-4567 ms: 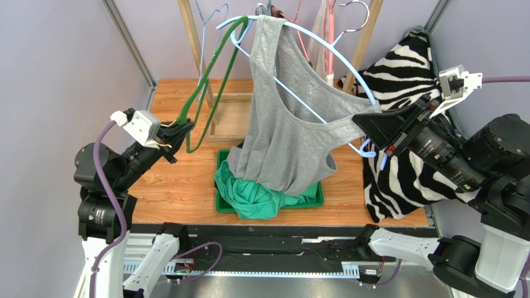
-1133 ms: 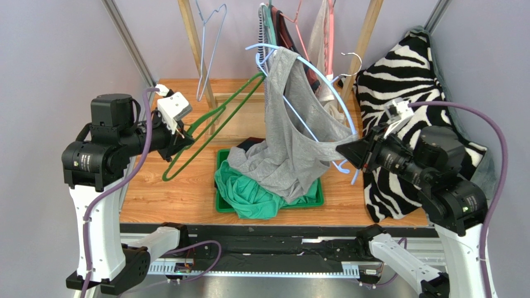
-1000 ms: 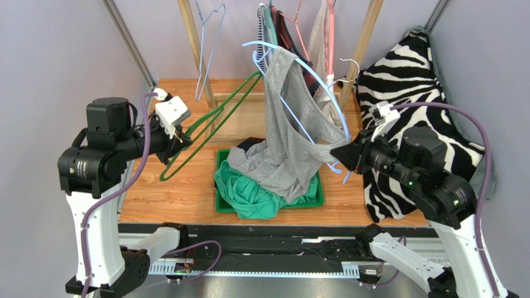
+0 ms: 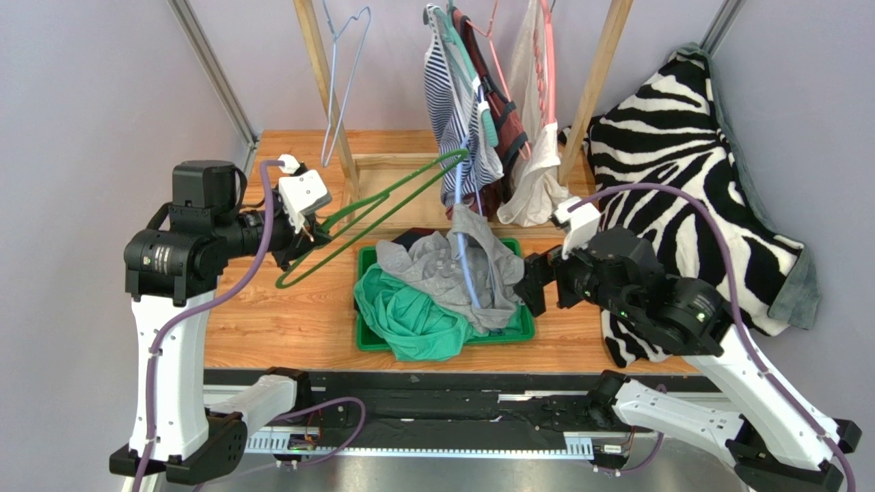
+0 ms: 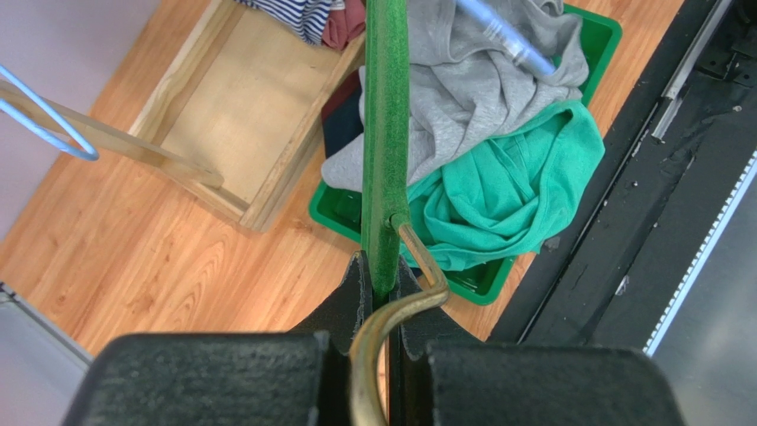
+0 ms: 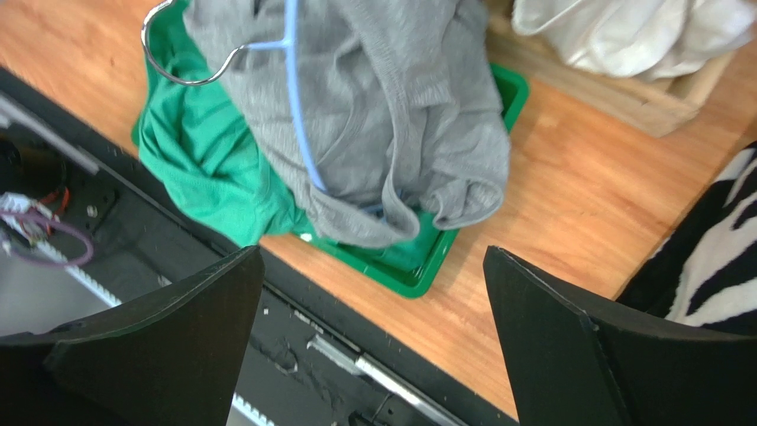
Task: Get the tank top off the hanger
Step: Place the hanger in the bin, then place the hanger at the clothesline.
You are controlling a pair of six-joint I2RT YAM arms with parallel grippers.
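The grey tank top (image 4: 444,269) lies crumpled in the green tray (image 4: 526,332), on top of a teal garment (image 4: 406,320). A light blue hanger (image 4: 464,269) hangs from the green hanger's end, its lower part in the tank top. In the right wrist view its wire (image 6: 298,124) runs over the grey cloth (image 6: 400,98) and goes under a fold. My right gripper (image 4: 530,287) stands open just right of the tray, nothing between its fingers (image 6: 373,255). My left gripper (image 4: 308,238) is shut on a green hanger (image 4: 395,208) near its brass hook (image 5: 380,266), holding it in the air left of the tray.
Striped, red and white clothes (image 4: 483,113) hang from the wooden rack (image 4: 601,72) at the back, beside an empty pale hanger (image 4: 342,72). A zebra blanket (image 4: 688,174) covers the right side. The rack's wooden base frame (image 5: 222,142) sits behind the tray.
The right gripper has opened and let go of the blue hanger. The tank top has dropped into the tray, but the blue hanger still hangs from the green one. The right arm has moved lower and nearer the tray.
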